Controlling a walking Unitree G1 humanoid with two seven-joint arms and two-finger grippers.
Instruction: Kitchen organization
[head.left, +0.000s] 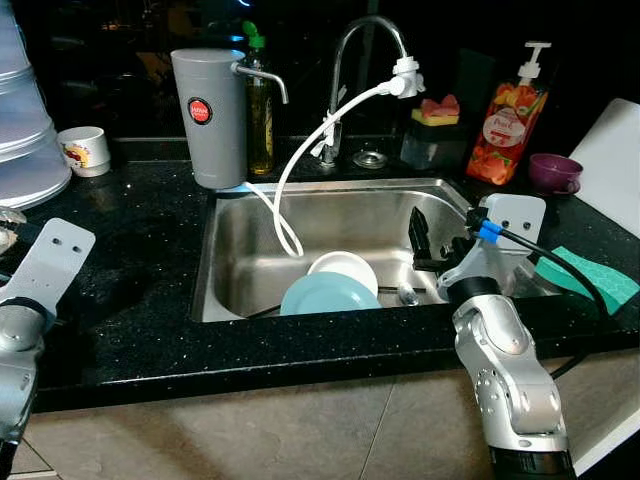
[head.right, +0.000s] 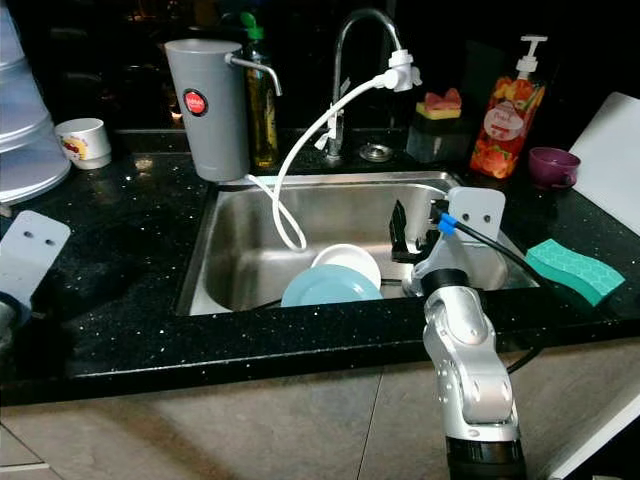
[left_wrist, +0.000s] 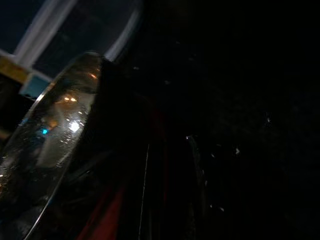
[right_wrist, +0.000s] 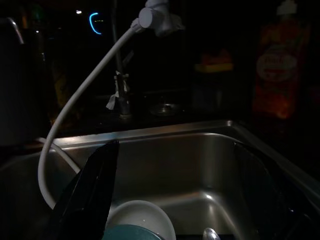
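A light blue plate (head.left: 325, 295) leans in the steel sink (head.left: 300, 215), with a white bowl (head.left: 345, 268) just behind it. A spoon (head.left: 407, 293) lies on the sink floor to their right. My right gripper (head.left: 422, 240) hangs over the right half of the sink, above and right of the dishes. Its black fingers (right_wrist: 90, 190) stand wide apart and hold nothing. The plate and bowl (right_wrist: 140, 217) sit low between them in the right wrist view. My left arm (head.left: 30, 290) rests at the left over the black counter. The left wrist view is very dark, with a curved shiny surface (left_wrist: 55, 135).
A white hose (head.left: 300, 160) runs from the faucet (head.left: 365, 40) down into the sink. A grey jug (head.left: 210, 115), an oil bottle (head.left: 260, 110), a soap dispenser (head.left: 508, 115) and a purple cup (head.left: 555, 172) line the back. A green sponge (head.left: 590, 275) lies at the right.
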